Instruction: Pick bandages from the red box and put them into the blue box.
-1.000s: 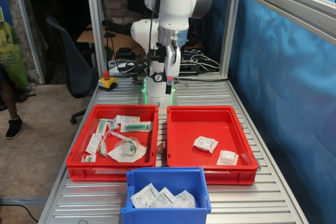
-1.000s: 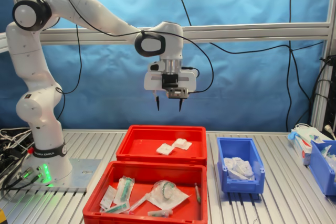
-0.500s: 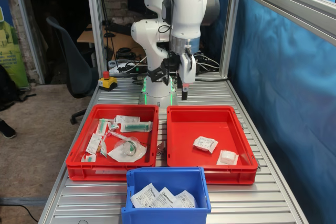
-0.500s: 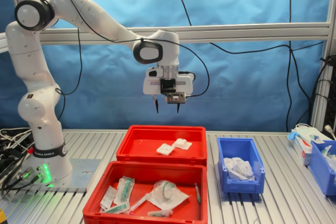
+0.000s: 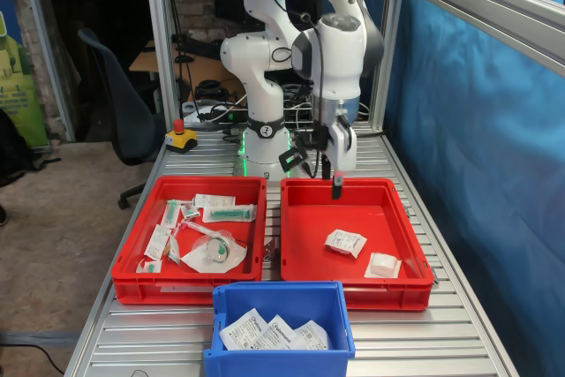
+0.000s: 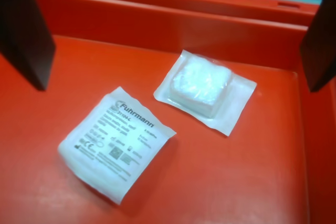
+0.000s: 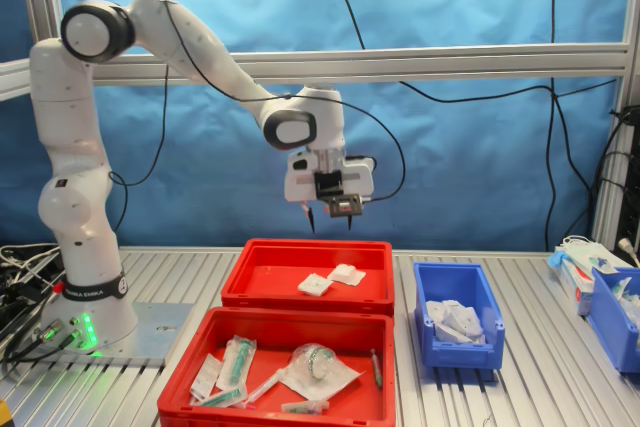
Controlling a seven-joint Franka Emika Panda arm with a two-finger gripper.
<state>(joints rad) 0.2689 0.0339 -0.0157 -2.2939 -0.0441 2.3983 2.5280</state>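
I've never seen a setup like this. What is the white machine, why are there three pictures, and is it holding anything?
The white machine is a robot arm. Two pictures come from cameras standing off the arm; the third comes from a camera on its wrist, looking down. Its end effector is open and empty above a red box holding two bandages: a printed packet and a padded one. A second red box holds syringes and tubing. The blue box already contains a few white packets. All three stand on a ribbed metal table.

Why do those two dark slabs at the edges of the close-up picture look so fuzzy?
In the wrist view the black gripper fingers sit too near the lens, so they blur; the printed white bandage packet on the red plastic tray stays sharper.
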